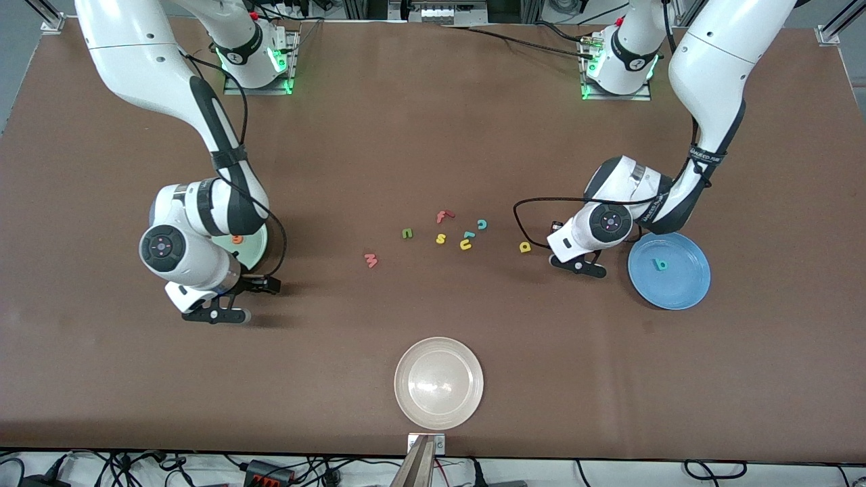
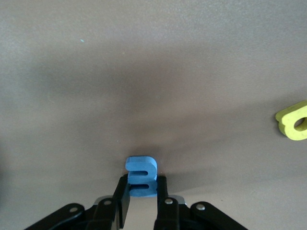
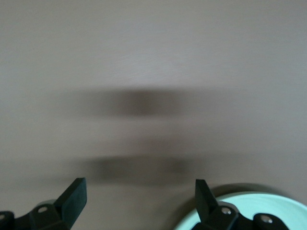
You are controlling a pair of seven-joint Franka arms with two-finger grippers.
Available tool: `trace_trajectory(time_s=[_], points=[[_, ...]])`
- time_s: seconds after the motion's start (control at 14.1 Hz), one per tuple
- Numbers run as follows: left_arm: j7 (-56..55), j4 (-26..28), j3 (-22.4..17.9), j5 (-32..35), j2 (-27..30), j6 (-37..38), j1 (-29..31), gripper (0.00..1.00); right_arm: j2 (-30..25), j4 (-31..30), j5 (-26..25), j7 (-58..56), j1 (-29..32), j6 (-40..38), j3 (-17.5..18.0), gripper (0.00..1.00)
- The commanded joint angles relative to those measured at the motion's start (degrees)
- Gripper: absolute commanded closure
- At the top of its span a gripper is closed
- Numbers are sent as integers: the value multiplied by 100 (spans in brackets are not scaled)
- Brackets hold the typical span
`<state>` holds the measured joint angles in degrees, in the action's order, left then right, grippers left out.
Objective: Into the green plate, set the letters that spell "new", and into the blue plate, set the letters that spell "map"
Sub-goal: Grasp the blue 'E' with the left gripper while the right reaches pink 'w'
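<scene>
- While the left gripper (image 2: 143,203) is low at the table beside the blue plate (image 1: 683,287), its fingers (image 2: 123,201) are closed on the blue m (image 2: 142,175), which lies flat between them.
- Seen from the front camera, that gripper (image 1: 577,262) lies between the yellow a (image 1: 525,247) and the blue plate; the m itself is hidden there under the wrist.
- The a (image 2: 293,120) lies flat on the table, near the gripper but apart from it.
- The teal p (image 1: 659,264) rests inside the blue plate, near its middle.
- The right gripper (image 3: 139,199) hangs with its fingers (image 3: 74,196) spread wide and nothing between them, over bare table just beside the green plate (image 3: 249,211).
- From the front, the right gripper (image 1: 215,312) sits nearer the camera than the green plate (image 1: 256,249), most of which is covered by the right arm.
- The orange e (image 1: 236,238) lies in the green plate.
- The green n (image 1: 406,233) and the salmon w (image 1: 370,260) lie on the table in the middle, the w nearer the camera and toward the right arm's end.
- Around them lie a red f (image 1: 443,216), a yellow s (image 1: 440,238), a yellow u (image 1: 465,245) and a teal c (image 1: 482,224), all loose on the table.
- A beige plate (image 1: 438,383) sits nearest the camera, well apart from the letters.
</scene>
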<state>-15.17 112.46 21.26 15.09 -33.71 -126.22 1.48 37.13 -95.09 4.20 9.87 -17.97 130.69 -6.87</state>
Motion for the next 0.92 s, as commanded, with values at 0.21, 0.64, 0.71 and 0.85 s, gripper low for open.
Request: trace_trajectory(time_s=[0.21,0.64,0.71,0.85], points=[[75,-898,-34,125,339,1543,124,97,137,35,-43,49,-1092,-244,54,0],[1164,-1473,-70,694,93,2086,1125,97,338,61,10,771,-1964,-80,63,3],[1191,-1473,-70,766,-21,1910,1187,97,452,70,10,771,-2017,156,54,5],[1191,-1472,-70,784,-197,1680,1293,92,637,78,10,754,-2027,500,54,14]])
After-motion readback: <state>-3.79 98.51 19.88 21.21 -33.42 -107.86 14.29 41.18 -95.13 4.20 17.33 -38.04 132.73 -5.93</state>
